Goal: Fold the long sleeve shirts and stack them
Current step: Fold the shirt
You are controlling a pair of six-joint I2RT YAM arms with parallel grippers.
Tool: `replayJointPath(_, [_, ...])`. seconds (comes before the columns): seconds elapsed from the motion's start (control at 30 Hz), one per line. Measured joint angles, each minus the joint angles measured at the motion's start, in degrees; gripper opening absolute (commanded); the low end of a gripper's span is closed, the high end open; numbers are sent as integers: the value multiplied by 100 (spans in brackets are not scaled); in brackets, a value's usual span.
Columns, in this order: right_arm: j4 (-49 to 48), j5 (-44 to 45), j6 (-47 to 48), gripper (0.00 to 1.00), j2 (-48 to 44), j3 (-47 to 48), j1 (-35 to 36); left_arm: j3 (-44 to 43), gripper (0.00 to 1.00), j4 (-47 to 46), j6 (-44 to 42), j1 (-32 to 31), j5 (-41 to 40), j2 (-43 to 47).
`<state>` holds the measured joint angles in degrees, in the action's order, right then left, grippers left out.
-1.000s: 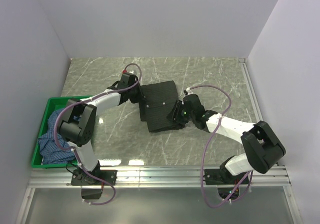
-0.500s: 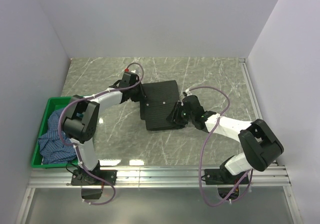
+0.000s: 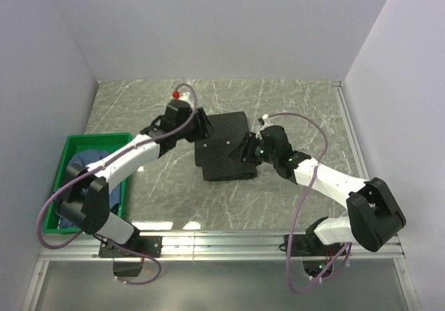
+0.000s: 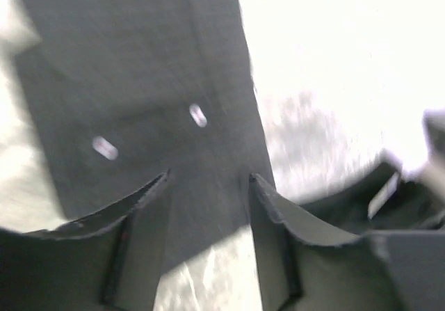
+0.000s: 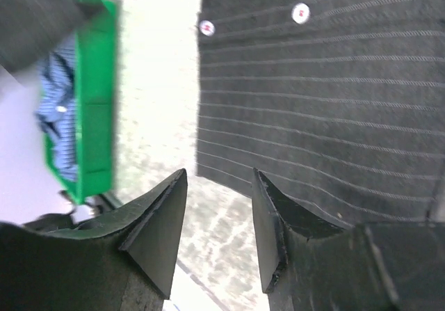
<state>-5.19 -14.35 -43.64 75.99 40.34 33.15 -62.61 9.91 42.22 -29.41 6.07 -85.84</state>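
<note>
While the folded black shirt [image 3: 224, 151] lies flat in the middle of the table [image 3: 299, 102], I hang over it from both sides. My left claw [image 4: 208, 179] is above its far-left corner, fingers apart with nothing between them and two pale buttons on the cloth just beyond the tips. My right claw [image 5: 219, 175] hovers over the shirt's right side, its fingers likewise spread and gripping nothing. The blue shirt [image 5: 59, 113] sits crumpled in the green crate [image 5: 97, 116] at the table's left edge, well apart from the black one.
</note>
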Motion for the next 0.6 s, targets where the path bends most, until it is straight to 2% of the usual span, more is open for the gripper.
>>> replayJointPath(0.23, [-1163,-702,-284,54,352,-367,-422,1012,36,-372,409,-841,560,-424])
replayJointPath(0.43, [-2363,-1102,-525,54,1394,-1241,-761,1609,32,-586,667,-837,734,-863])
replayJointPath(0.6, [-3803,-1646,-868,52,1947,-1718,-1056,1810,31,-942,817,-813,848,-885])
